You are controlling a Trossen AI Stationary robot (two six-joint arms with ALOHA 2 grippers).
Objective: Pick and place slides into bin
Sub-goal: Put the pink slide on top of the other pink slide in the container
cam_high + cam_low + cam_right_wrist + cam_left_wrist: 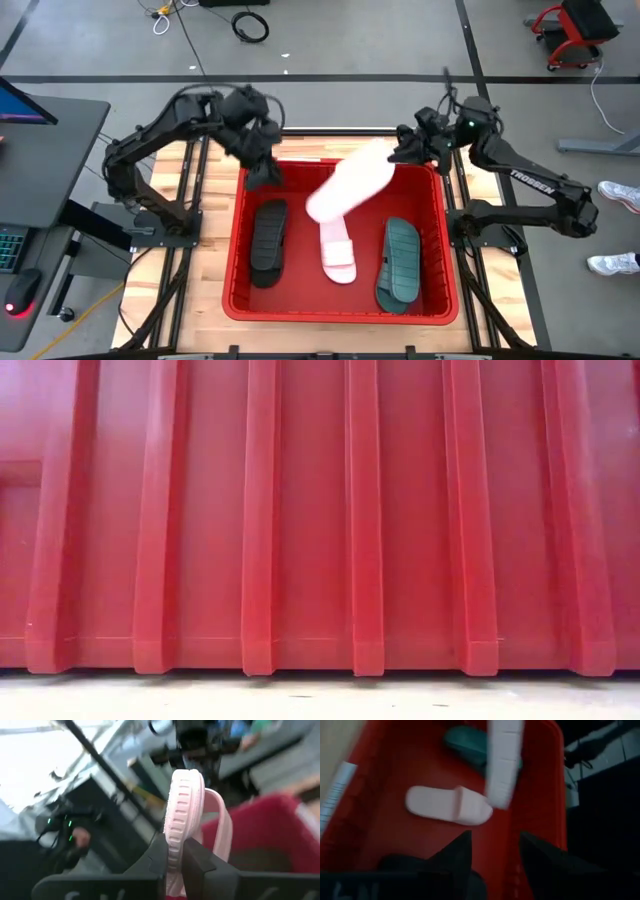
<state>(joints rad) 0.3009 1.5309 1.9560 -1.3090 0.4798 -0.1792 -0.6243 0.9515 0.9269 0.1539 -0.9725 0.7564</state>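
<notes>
A grey floor surrounds the wooden worktop (200, 250), which carries the red bin (440, 240). Inside the bin lie five slides: a stacked black pair (268, 243) toward the left arm's side, a pale pink slide (338, 258) in the middle and a stacked teal pair (400, 262) toward the right arm's side. A second pale slide (352, 182) hangs tilted above the bin, its edge pinched in the right claw (412, 150). The left claw (262, 172), fingers apart and empty, hovers over the bin's far left corner.

Five slides (338, 255) in bin (236, 300)
</notes>
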